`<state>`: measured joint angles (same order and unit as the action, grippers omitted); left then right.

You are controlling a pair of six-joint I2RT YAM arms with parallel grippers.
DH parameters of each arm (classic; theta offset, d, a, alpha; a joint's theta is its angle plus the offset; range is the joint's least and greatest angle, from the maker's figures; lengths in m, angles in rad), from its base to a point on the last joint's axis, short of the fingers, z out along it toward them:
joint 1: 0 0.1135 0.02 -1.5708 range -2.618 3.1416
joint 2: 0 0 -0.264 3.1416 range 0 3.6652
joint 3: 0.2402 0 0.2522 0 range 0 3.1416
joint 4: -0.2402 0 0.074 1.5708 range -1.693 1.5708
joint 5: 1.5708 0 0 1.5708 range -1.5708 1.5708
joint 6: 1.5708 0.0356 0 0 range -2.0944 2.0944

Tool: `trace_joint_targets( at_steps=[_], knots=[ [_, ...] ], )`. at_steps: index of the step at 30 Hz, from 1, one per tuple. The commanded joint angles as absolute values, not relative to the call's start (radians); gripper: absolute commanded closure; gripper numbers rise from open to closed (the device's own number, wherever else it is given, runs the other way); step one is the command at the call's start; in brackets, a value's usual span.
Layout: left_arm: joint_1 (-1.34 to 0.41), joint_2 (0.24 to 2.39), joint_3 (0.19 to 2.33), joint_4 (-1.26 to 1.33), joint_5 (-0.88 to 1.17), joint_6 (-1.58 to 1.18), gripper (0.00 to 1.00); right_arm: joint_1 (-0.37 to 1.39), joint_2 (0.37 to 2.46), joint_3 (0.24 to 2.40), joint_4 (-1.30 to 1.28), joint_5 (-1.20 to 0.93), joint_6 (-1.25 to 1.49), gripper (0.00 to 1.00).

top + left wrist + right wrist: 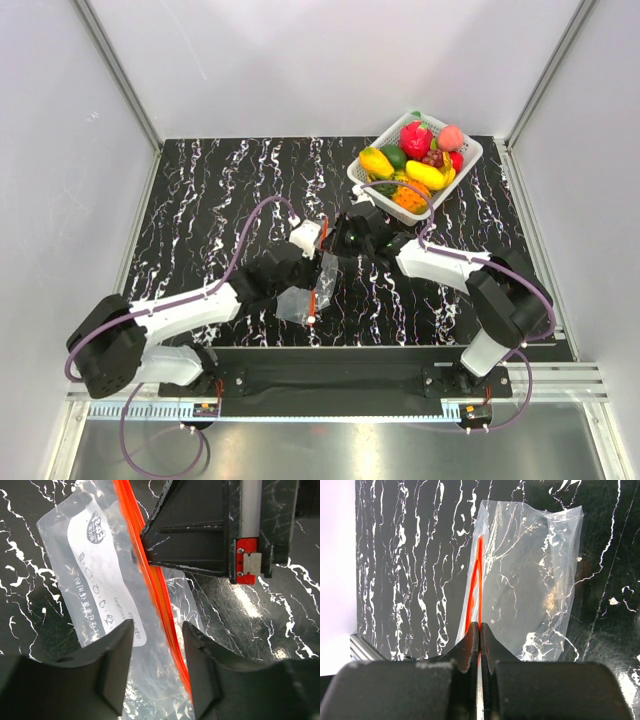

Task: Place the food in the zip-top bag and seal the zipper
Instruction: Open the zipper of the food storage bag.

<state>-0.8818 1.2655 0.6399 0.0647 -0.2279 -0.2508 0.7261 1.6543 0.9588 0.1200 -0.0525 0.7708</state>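
One zipper [480,570], pinched by the right end effector [479,628]

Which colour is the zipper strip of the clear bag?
Red-orange; the zipper shows best in the left wrist view.

Red-orange zipper [165,610], clear bag [530,580], black white-veined table [220,200].

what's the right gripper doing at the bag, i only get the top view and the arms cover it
observer: Its wrist view shows the right gripper shut on the zipper, pinching one end of the orange strip.
operator: and the left one
observer: The left gripper is open, its jaws on either side of the zipper, not pinching it.
operator: is the bag sealed or loaded
observer: Neither. The bag hangs empty by its zipper, and the zipper's two tracks split apart just past the right grip.
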Motion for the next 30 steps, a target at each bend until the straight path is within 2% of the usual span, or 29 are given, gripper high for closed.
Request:
trace_joint_targets(
  at_steps=[1,4,13,30],
  knots=[
    [-0.885,1.189,0.643,0.091,-0.265,-0.282,0.49,0.742,1.6,1.006,0.098,-0.026,0.732,1.0],
    [-0.887,1.154,0.653,0.042,-0.294,-0.334,0.45,0.749,1.583,1.017,0.066,-0.011,0.724,1.0],
    [-0.887,1.193,0.785,-0.12,-0.334,-0.344,0.46,0.765,1.52,1.005,0.035,0.043,0.746,1.0],
    [-0.885,1.256,0.834,-0.124,-0.344,-0.354,0.52,0.782,1.499,1.022,0.006,0.075,0.744,1.0]
  ],
)
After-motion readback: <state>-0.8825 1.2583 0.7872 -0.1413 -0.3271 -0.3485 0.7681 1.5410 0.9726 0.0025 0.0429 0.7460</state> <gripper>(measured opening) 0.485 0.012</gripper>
